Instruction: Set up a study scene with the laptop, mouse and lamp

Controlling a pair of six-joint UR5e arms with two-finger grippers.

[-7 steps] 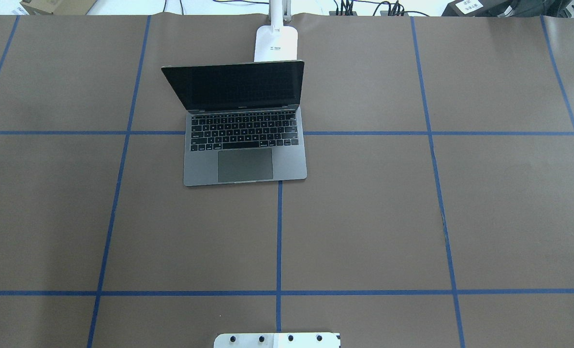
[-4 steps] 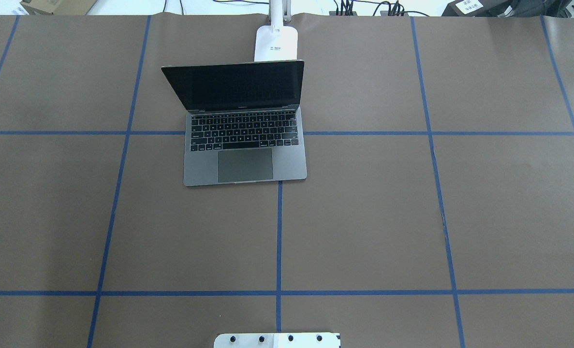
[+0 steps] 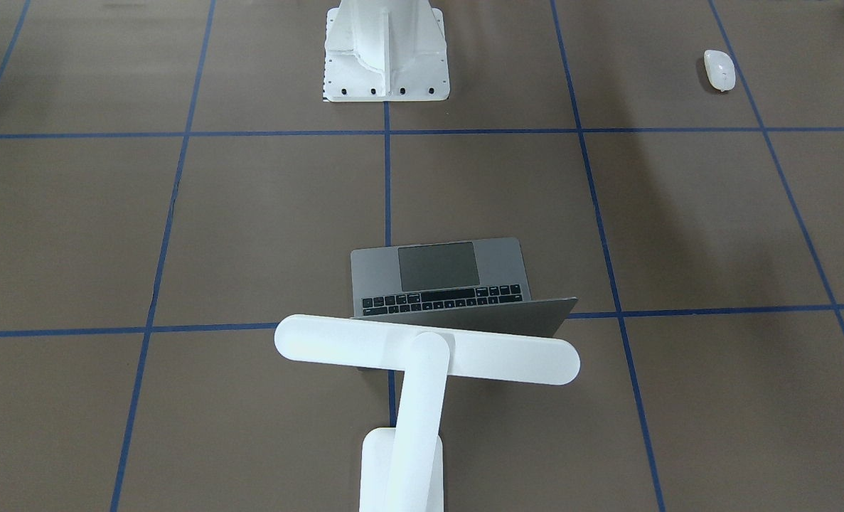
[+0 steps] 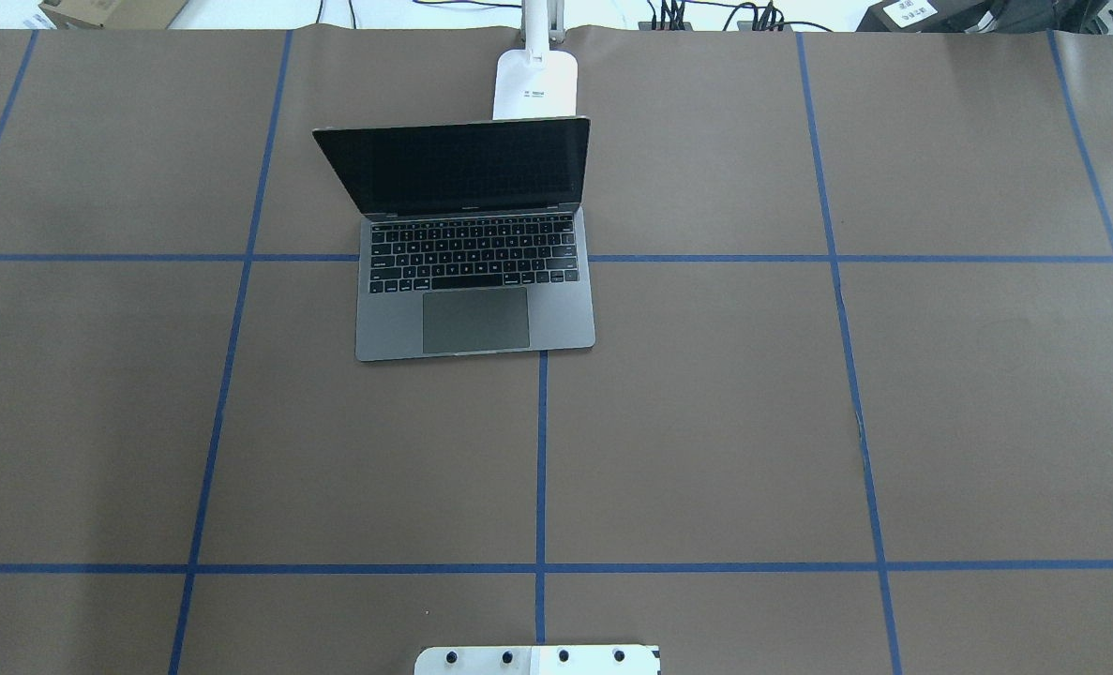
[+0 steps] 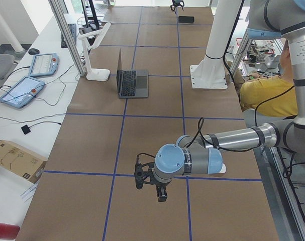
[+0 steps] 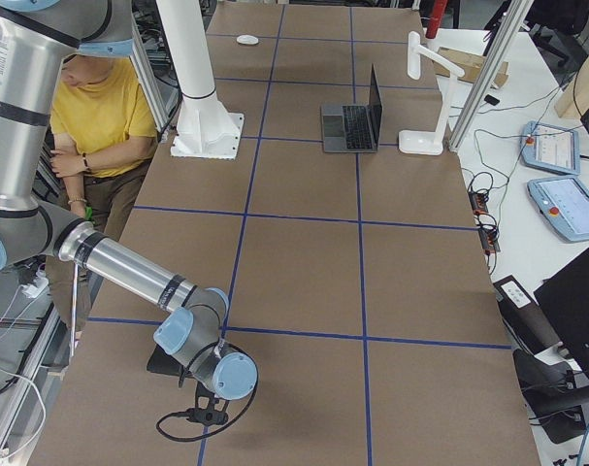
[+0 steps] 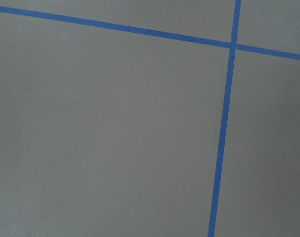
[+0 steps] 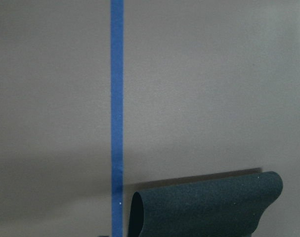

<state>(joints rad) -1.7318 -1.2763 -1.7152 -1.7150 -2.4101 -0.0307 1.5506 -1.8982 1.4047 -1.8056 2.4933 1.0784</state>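
1. Brown paper gridded in blue tape is laid over the tabletop [image 4: 706, 422].
2. Over bare paper, the left gripper [image 5: 162, 196] is held high and the right gripper [image 6: 209, 413] low; the left one is open, but whether the right is apart or together cannot be told.
3. A dark pad [image 8: 204, 207] is seen just beside the right gripper.
4. The laptop [image 4: 476, 281] is opened mid-table, and the lamp [image 3: 426, 348] is stood behind it, with its bar above the lid.
5. The mouse [image 3: 719, 70] is found well apart, on the robot's left; bringing it beside the laptop is judged the step left after the dark pad is picked up.
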